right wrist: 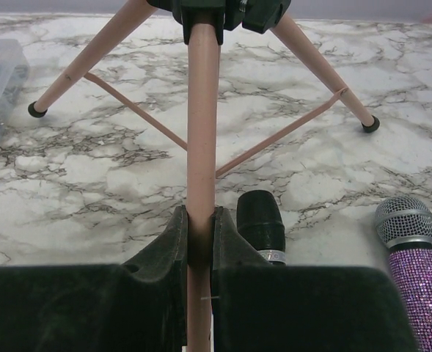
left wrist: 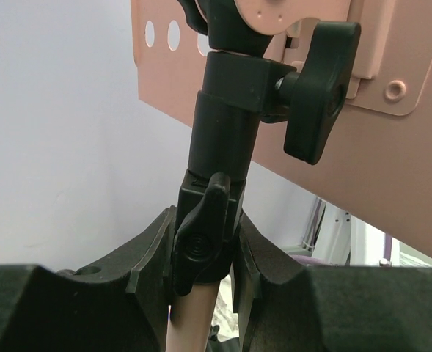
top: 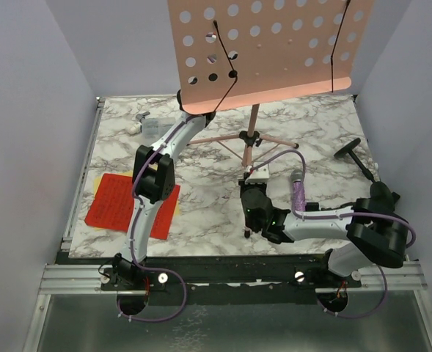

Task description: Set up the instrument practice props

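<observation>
A: Where does the pink perforated music rack [top: 274, 44] stand?

B: Upright at the far middle of the marble-patterned table [top: 201, 220], tripod feet on the top.

A: Claws?

B: Left gripper [left wrist: 204, 257] clenched on the rack's pole at the black collar, just under the perforated panel. Right gripper [right wrist: 199, 238] clenched on the rack's near tripod leg.

A: The rest, relative to the rack?

B: Black microphone [right wrist: 261, 220] lies just beside that near leg, purple glitter microphone [right wrist: 417, 279] further right. Black round-based mic holder [top: 351, 154] sits right of the tripod. Red music sheet [top: 131, 205] lies flat to the near left, over a yellow music sheet [top: 97, 178]. Clear plastic box [top: 153, 128] sits left of the tripod.
</observation>
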`<state>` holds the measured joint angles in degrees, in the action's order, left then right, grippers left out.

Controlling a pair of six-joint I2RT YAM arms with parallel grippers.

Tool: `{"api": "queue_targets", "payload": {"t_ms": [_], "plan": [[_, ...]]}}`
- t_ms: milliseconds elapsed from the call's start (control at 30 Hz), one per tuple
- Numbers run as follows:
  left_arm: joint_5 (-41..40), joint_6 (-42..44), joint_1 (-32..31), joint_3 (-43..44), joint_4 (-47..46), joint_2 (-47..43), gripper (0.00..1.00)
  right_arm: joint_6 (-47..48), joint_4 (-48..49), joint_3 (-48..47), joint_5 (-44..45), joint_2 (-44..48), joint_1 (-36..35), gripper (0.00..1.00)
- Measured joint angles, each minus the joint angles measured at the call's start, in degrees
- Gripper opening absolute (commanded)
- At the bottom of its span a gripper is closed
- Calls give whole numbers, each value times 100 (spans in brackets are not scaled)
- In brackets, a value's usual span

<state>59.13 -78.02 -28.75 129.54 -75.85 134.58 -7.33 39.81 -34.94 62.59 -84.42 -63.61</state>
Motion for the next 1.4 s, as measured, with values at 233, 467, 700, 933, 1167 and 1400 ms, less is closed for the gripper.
{"api": "queue_targets", "payload": {"t_ms": [233,467,700,933,1167,1400], "plan": [[-140,-363,201,-162,-444,98,30,74,267,-107,-39,-240,37,1],[-323,-673,396,-1322,-396,-341,68,-9,470,-190,-280,-323,151,1],[-273,-535,861,-2664,378,-903,99,-122,527,-348,-422,-466,280,1],[-393,-142,1572,-4715,1054,-2221,97,-258,505,-358,-507,-470,284,1],[-807,87,2210,-7248,1436,-3858,76,-420,643,-245,-859,-407,315,1],[-1910,981,1023,-9785,1685,-5386,74,-756,616,-7,-1633,-63,376,1]]}}
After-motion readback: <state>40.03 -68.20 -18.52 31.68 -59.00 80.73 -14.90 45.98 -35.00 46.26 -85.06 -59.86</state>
